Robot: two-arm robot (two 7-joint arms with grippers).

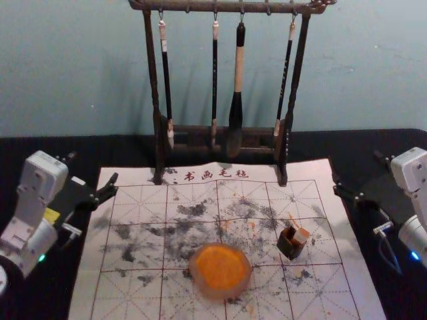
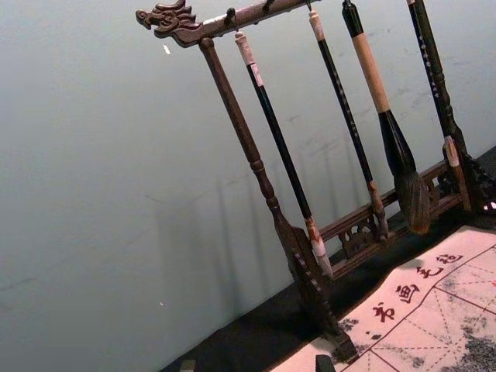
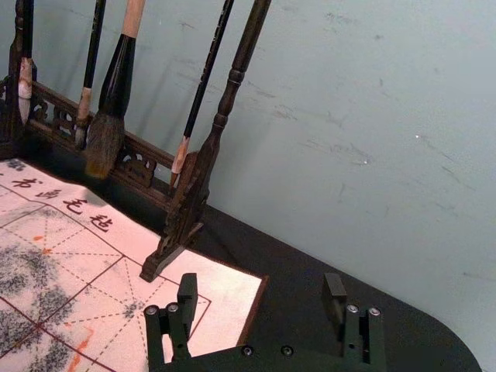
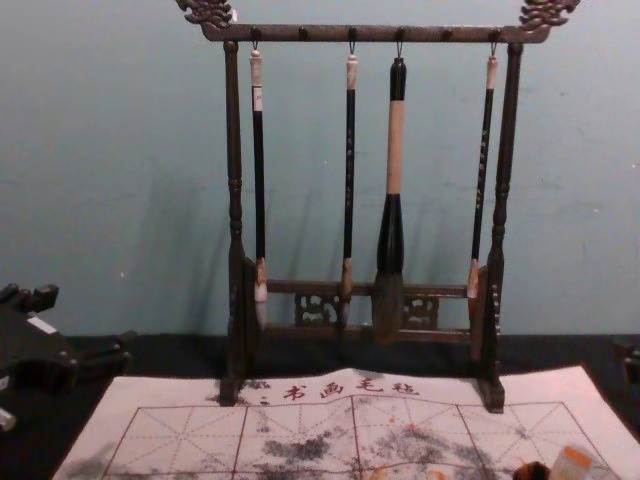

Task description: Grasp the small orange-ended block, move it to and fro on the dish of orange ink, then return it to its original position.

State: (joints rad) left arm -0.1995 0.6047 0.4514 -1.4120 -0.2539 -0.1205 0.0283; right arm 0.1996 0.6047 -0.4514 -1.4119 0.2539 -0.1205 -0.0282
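Note:
The dish of orange ink (image 1: 221, 268) lies on the gridded mat, near the middle front in the head view. Right of it, a small dark holder (image 1: 290, 247) has the pale, orange-ended block (image 1: 301, 236) leaning up out of its top. The chest view has the block (image 4: 571, 465) at its lower right edge. My left gripper (image 1: 93, 168) is open beside the mat's left edge; its tips show low in the left wrist view, left gripper (image 2: 256, 363). My right gripper (image 1: 357, 170) hangs off the mat's right side, open and holding nothing, as the right wrist view confirms, right gripper (image 3: 261, 287).
A dark wooden rack (image 1: 220, 131) stands across the mat's far edge with several brushes hanging from it, one of them thick (image 1: 236, 100). The ink-stained white mat (image 1: 137, 287) lies on a black table (image 1: 40, 141), and a wall rises behind.

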